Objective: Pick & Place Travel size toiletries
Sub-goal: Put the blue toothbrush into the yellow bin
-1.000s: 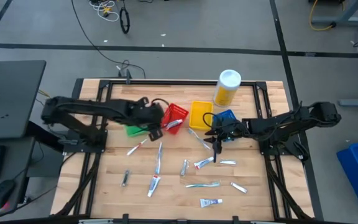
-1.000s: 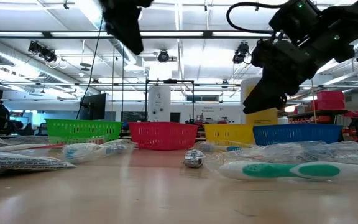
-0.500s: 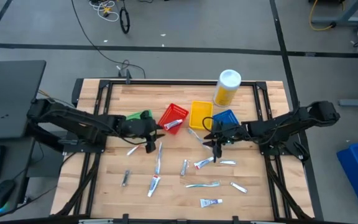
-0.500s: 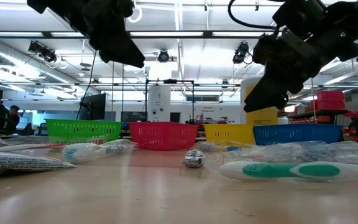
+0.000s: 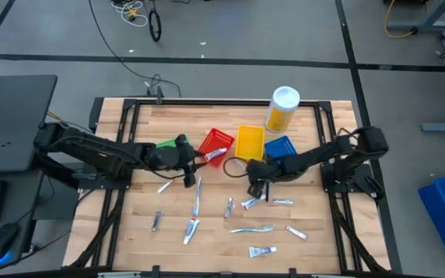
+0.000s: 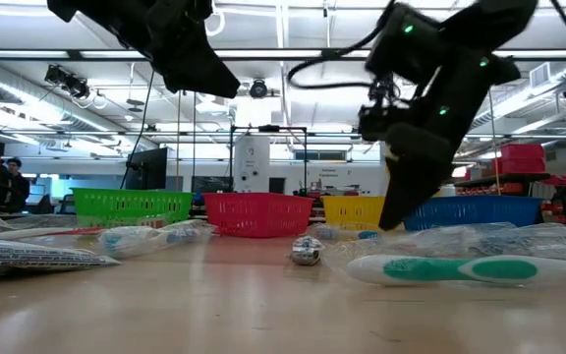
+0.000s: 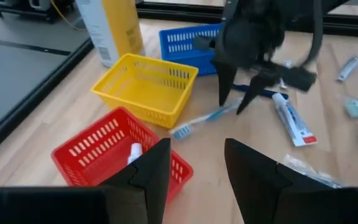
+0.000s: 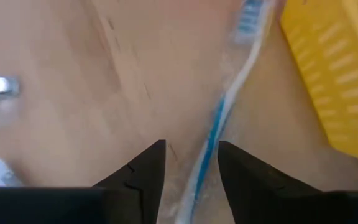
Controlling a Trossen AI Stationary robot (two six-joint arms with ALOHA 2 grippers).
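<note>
The travel size toiletries lie scattered on the wooden table (image 5: 130,232): toothpaste tubes (image 5: 190,229), toothbrushes (image 5: 252,228) and small silvery tubes (image 5: 229,207). One white tube (image 7: 134,151) lies in the red bin (image 5: 216,143). My right gripper (image 5: 255,191) points steeply down, open, low over a blue toothbrush (image 8: 229,99) in clear wrap beside the yellow bin (image 8: 340,81); its fingers stand on either side of the handle, and I cannot tell whether they touch it. My left gripper (image 5: 188,181) hangs open and empty near the red bin (image 7: 104,155).
Green (image 5: 172,147), red, yellow (image 5: 249,141) and blue (image 5: 280,147) bins stand in a row across the table's middle. A tall yellow bottle (image 5: 282,108) with a white cap stands behind them. A teal toothbrush (image 6: 460,267) lies near the low camera. People show far off in the room.
My left gripper has sunk from over the red bin toward the near edge and tipped up toward level, then kept still. My right gripper has gone toward the table's left, a little lower, and tipped more steeply down over the blue toothbrush.
</note>
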